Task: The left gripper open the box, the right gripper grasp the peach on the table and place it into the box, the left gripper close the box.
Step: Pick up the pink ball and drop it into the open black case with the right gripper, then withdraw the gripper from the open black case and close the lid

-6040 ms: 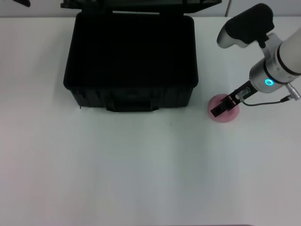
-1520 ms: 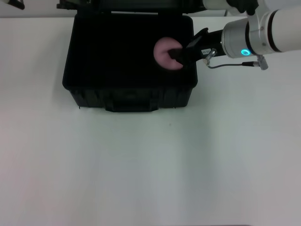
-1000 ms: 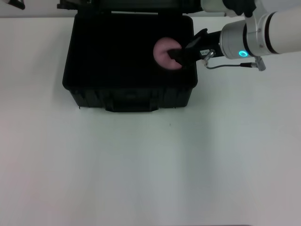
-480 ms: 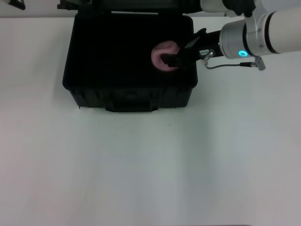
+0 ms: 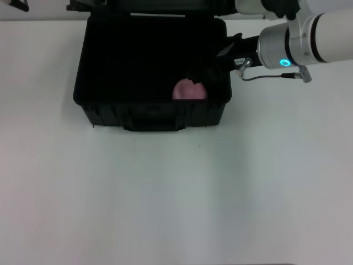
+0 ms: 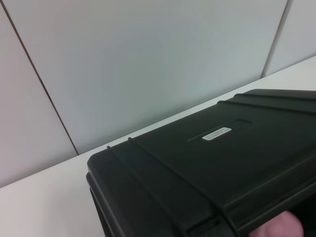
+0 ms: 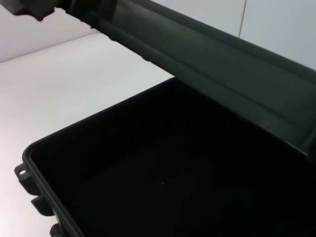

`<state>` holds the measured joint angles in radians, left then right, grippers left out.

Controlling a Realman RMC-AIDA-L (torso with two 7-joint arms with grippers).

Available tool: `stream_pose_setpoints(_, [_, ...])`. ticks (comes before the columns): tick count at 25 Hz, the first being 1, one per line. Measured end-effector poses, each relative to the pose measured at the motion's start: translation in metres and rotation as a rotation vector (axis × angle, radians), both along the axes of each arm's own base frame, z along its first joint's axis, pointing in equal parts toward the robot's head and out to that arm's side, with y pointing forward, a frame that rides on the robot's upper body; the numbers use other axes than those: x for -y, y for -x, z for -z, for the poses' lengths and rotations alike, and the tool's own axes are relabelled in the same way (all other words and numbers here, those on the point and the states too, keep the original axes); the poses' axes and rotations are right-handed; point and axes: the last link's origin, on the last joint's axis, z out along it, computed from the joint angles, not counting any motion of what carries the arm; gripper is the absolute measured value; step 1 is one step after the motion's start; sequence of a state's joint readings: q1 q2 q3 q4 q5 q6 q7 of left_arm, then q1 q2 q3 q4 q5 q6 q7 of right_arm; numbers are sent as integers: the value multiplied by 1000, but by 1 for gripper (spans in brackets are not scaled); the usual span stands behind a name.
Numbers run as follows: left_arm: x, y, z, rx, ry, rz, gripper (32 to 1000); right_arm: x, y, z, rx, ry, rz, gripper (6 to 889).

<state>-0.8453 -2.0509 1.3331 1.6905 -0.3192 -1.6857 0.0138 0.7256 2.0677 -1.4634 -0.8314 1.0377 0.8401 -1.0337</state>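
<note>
Now the peach (image 5: 190,91) lies inside the box (image 5: 99,94), low against the front wall toward the right side, its lower part cut off by the box rim. Nothing grips it. Right gripper (image 5: 205,73) hangs just above and beside the peach, inside the box's right end, black fingers against black interior, so the finger gap is hard to read; they look spread and empty, not touching the fruit. Its arm reaches in over the right rim, cyan ring lit. Box stands open on the table (image 5: 165,193), lid tipped back and mostly cut off at the top edge of the head view. Left wrist view shows the lid's outer face with a small white label (image 6: 216,133) and a sliver of pink at the corner. Left gripper: only a dark scrap at the top edge by the lid's left part, fingers not readable. Right wrist view shows dark box interior, peach not seen.
</note>
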Motion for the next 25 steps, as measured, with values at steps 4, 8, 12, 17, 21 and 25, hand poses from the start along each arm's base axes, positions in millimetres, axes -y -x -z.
stream_pose_setpoints(4, [0,0,0,0,0,0,562,0,0,0,0,2,1,832])
stream_pose_setpoints(8, [0,0,1,-3,3,2,564,0,0,0,1,1,1,877])
stream_pose_setpoints(12, [0,0,1,-4,3,2,566,0,0,-1,1,-1,-1,876])
stream_pose_setpoints(17, [0,0,1,-4,3,2,568,-1,1,-1,0,-2,-4,875])
stream_pose_setpoints(21, [1,0,1,-4,4,1,570,1,2,-1,-1,12,-2,874])
stream_pose_setpoints(25, [1,2,1,-4,4,-5,571,6,1,-1,-8,58,17,874])
